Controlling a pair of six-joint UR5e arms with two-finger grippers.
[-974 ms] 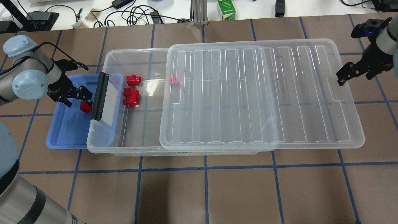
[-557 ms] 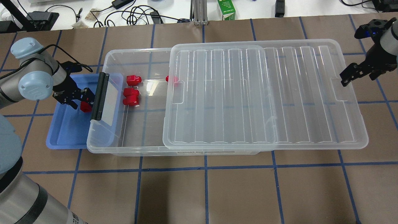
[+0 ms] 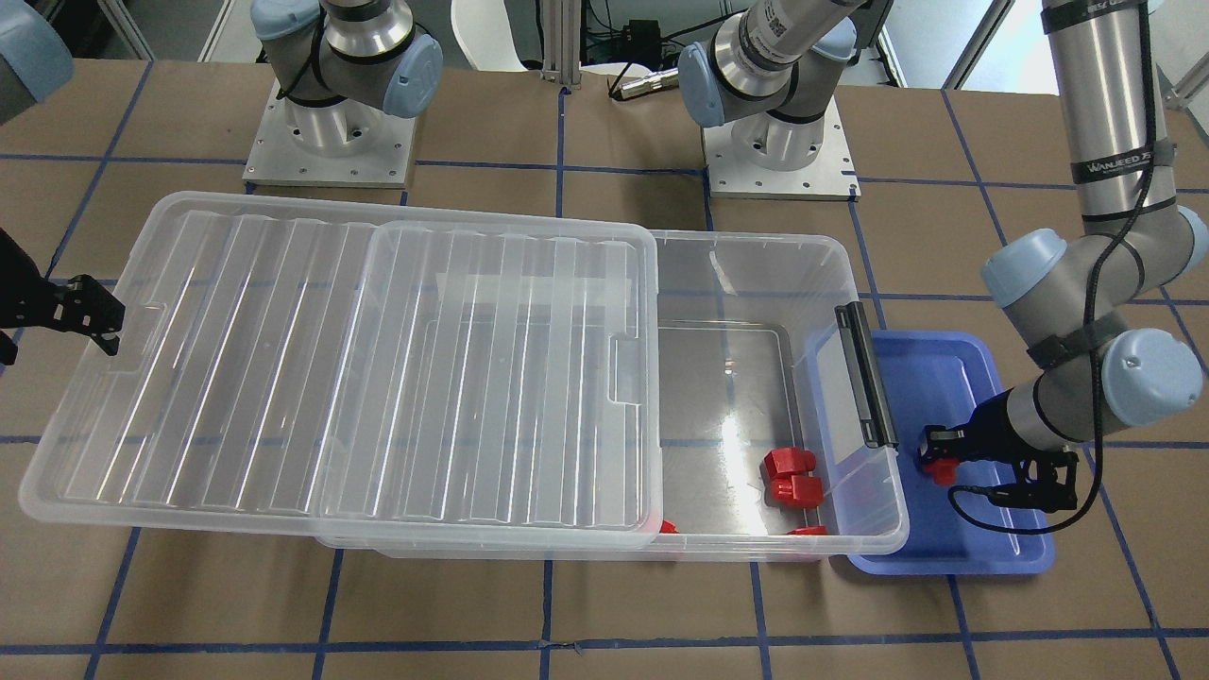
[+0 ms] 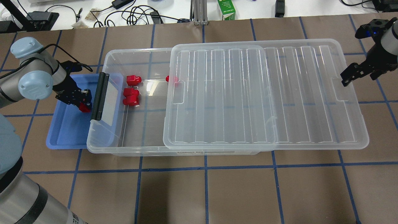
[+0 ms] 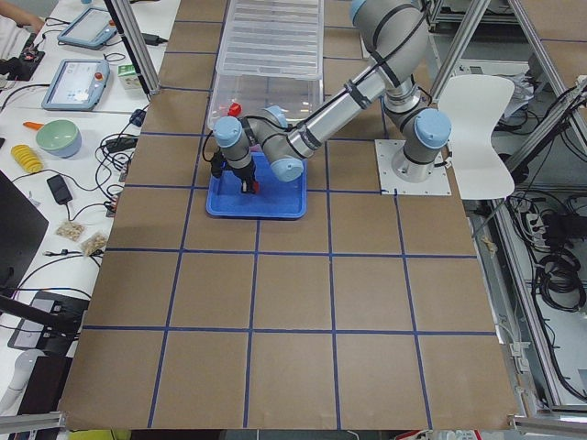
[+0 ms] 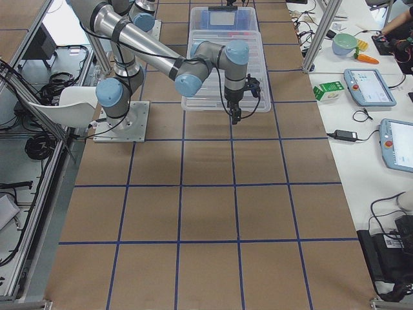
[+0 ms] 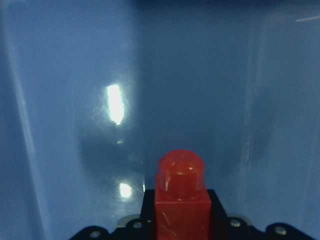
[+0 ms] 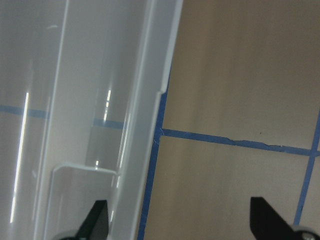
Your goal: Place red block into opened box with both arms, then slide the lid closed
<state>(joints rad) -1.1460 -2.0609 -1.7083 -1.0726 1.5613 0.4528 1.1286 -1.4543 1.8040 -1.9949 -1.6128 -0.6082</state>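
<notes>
Left tool (image 4: 81, 101) is narrow, clamped on the red block (image 4: 84, 107) over the blue tray (image 4: 62, 137). I cannot tell whether the block is clear of the tray floor.

In the left wrist view the block (image 7: 180, 200) sits between the pads with its stub leading. Its long axis runs along the tool's own axis and points out ahead, toward the blue of the tray.

Key relation: the open part of the box (image 4: 102, 146) lies to my right of the left tool. The black latch bar (image 4: 99, 96) and the box's short end wall stand between them. Judgement: the block must go up and over that wall, then down. The left arm is the nearer 1 by far.

Other red blocks (image 4: 130, 97) lie on the box floor near that end.

The lid (image 4: 264, 93) has its long axis in line with the box's. It covers the box's right part and overhangs well past the right end, leaving the left part open.

Right tool (image 4: 344, 79) is spread wide at the lid's far short end, holding nothing. In the right wrist view 1 fingertip (image 8: 95, 220) shows over the lid's edge and the other over the bench (image 8: 240, 75).

Judgement: closing means pushing the lid along its long axis toward the latch end, and the right arm is placed for it.
</notes>
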